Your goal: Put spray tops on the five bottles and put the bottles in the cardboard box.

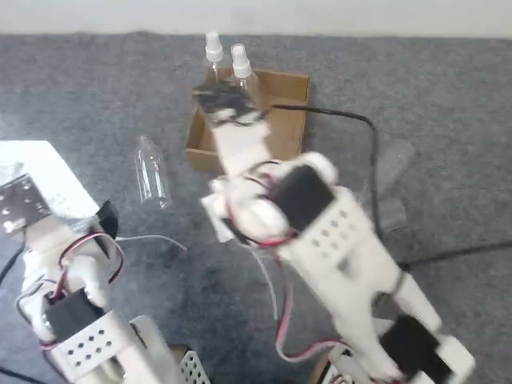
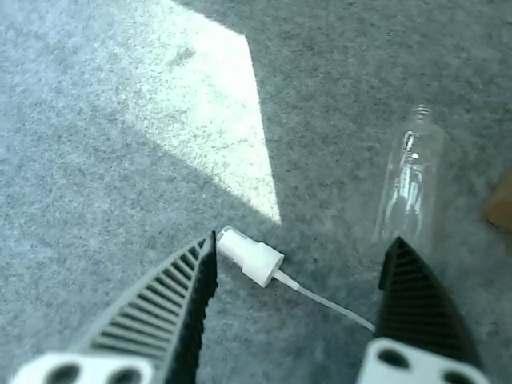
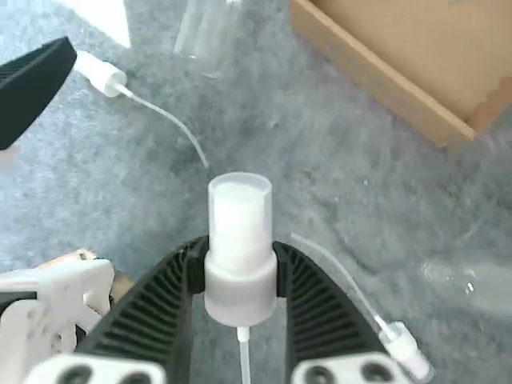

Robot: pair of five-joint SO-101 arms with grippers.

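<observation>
My right gripper [image 3: 240, 260] is shut on a white spray top [image 3: 240, 216], held upright above the carpet with its tube hanging below. My left gripper [image 2: 302, 244] is open low over the carpet, and another spray top [image 2: 250, 256] with a thin tube lies between its fingertips. An empty clear bottle [image 2: 410, 188] lies just beyond it [image 1: 150, 172]. Two capped bottles [image 1: 242, 68] stand at the far corner of the cardboard box [image 1: 288, 132]. In the high view the left gripper [image 1: 104, 218] is at the left, and the right arm [image 1: 320, 216] crosses the middle.
A third spray top [image 3: 400, 344] and a clear bottle [image 3: 472, 280] lie on the carpet near my right gripper. More clear bottles [image 1: 392, 188] lie right of the box. A black cable [image 1: 344, 116] runs past the box. A white patch [image 1: 40, 176] covers the left.
</observation>
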